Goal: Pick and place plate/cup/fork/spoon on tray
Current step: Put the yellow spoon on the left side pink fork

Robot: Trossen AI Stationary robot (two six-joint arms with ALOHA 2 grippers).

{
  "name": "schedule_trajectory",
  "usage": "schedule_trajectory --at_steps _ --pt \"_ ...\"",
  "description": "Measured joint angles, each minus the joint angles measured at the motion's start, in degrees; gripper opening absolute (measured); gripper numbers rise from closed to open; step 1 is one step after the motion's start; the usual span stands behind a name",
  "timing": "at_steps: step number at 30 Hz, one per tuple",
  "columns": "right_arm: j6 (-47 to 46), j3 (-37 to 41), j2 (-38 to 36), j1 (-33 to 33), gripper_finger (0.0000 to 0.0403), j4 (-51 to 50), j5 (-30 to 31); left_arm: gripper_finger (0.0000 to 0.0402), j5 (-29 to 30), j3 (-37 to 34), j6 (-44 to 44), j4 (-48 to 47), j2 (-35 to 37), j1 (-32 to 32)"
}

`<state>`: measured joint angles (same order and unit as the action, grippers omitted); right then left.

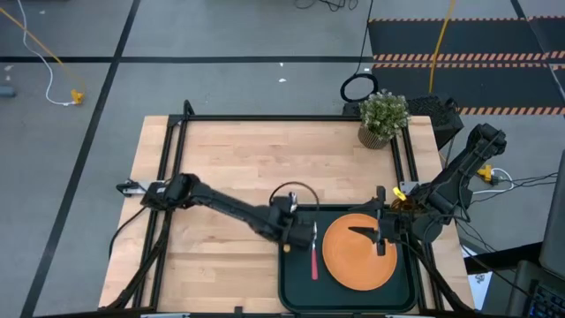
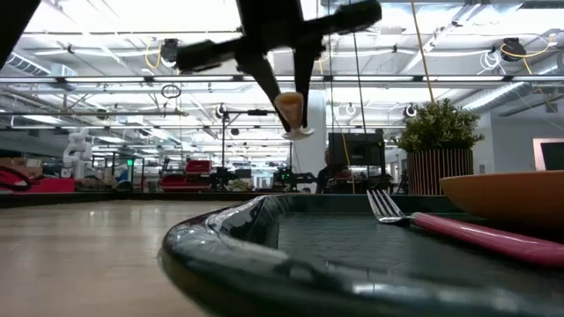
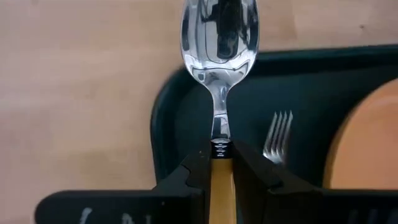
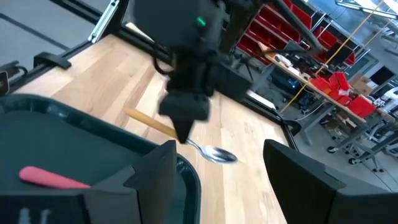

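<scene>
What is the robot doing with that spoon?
The left claw is holding the spoon by its orange handle, up in the air over the tray's corner. The fork and the orange plate already lie on the tray. The right claw waits open above the plate.
</scene>
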<state>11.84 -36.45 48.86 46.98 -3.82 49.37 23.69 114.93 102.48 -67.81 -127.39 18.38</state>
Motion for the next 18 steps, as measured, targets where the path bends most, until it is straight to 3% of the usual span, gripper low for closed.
schedule_trajectory --at_steps 10,18 --pt "-0.18 0.0 0.0 0.0 0.0235 -1.89 -0.11 0.0047 2.37 0.0 16.02 2.67 -0.74 8.3" --pt "-0.18 0.0 0.0 0.02 0.0235 -2.76 -0.13 0.0047 5.28 -0.07 15.64 14.5 -4.35 9.68"
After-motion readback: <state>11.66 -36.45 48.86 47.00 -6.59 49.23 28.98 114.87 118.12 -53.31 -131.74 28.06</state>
